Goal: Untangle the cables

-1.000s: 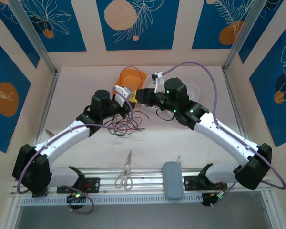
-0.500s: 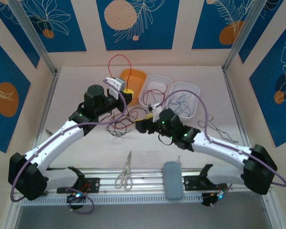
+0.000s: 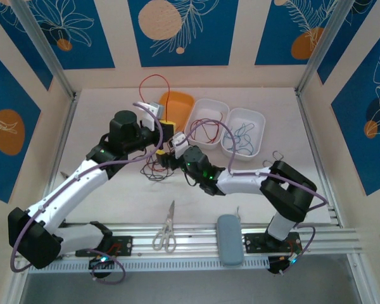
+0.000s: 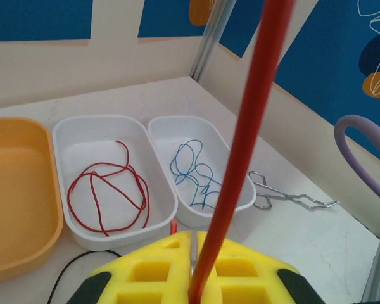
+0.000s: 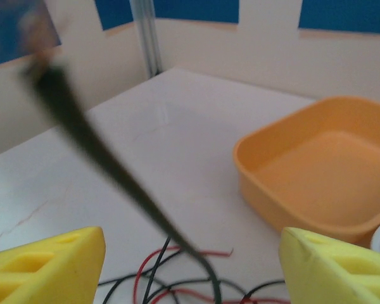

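I am watching the left gripper (image 4: 194,246) pinching tight on one thin red cable (image 4: 240,158), which is rising in a loop above the table (image 3: 133,196). The right gripper (image 5: 191,247) is moving and closing its parted fingers, a blurred black cable (image 5: 88,142) passing between them. The other cables (image 3: 156,167), black and red, are lying knotted below it. A second red cable (image 4: 107,193) and a blue cable (image 4: 193,174) are coiling in separate white trays (image 4: 58,136).

Pale table (image 3: 126,202): orange tray (image 3: 182,102), two white trays (image 3: 208,101), tangled cables (image 3: 153,170), scissors (image 3: 166,229), metal tongs (image 4: 291,198).
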Controlling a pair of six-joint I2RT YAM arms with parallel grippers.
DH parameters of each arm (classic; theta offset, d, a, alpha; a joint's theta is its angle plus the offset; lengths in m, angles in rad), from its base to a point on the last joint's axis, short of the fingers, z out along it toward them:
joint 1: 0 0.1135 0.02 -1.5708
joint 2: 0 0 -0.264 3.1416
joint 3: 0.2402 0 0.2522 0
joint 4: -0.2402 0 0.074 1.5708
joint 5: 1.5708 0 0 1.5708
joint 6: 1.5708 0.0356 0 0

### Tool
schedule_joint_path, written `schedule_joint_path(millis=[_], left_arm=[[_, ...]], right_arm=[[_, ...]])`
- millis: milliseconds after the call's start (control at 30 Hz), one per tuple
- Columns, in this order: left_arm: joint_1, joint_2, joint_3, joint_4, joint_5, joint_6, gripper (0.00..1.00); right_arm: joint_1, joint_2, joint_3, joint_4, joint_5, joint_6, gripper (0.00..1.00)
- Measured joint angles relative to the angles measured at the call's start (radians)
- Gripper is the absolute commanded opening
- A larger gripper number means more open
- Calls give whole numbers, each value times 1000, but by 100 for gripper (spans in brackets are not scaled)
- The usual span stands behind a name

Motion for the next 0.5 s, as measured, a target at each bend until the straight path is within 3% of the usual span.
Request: schedule_joint_path(millis=[233,267,500], left_arm=[[4,-42,10,-36,2,-7,0],[5,-45,13,-41,0,-7,0],[19,-45,66,-60,-24,9,0]], right_arm=[[-10,-1,-6,48,28,-14,3],[-9,-7,-14,48,28,-11,0],[-10,-67,-118,11,27,58,0]])
